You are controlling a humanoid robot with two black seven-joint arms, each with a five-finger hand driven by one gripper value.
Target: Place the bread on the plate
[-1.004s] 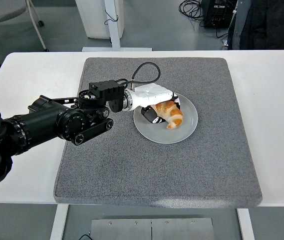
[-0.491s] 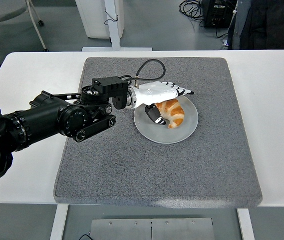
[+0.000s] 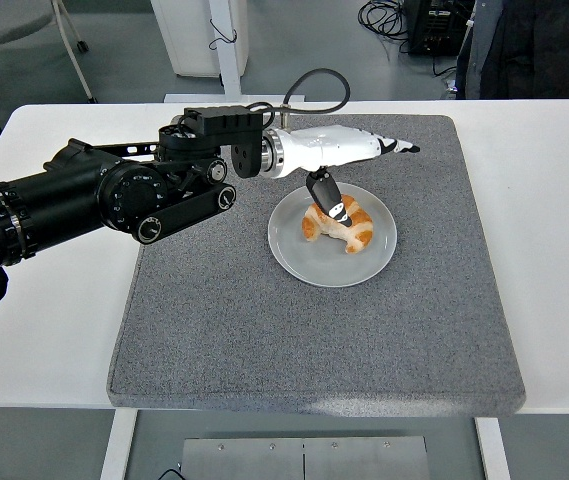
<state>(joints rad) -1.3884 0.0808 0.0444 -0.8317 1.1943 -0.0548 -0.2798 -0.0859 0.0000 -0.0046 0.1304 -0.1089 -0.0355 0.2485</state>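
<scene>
Left hand (image 3: pixel 349 150): white, fingers (image 3: pixel 389 146) stretched out flat and together, pointing right, palm down, holding nothing. Thumb (image 3: pixel 326 195) hangs down from the palm, dark tip over the bread; contact or a small gap, can't tell from this angle. Black forearm runs back to the left edge of the view, a cable looping up over the wrist.

Bread (image 3: pixel 338 223): croissant, golden brown, lying on the plate (image 3: pixel 289 245). Sits directly below and slightly nearer the camera than the palm. Long axis runs roughly left to right across the plate, ends curving toward the near side. Appears settled flat, nothing propping it.

Plate: grey, round, sits about centre of the grey mat (image 3: pixel 264 330), a little toward the far side. Holds the croissant only. Bread is somewhat right of plate centre; bare plate shows at left and near rim.

Mat lies on the white worktop (image 3: pixel 54 330). No other task items on it.

Right arm: not visible. Only the left arm is anywhere near the plate.

Judgement: bread looks delivered, hand released and raised above it. What remains is clearing the hand. The relation that matters is the thumb hanging right over the croissant; a sideways pull could drag it, so a lift straight up first looks safer.

Person's dark clothing at top right, behind the worktop.
</scene>
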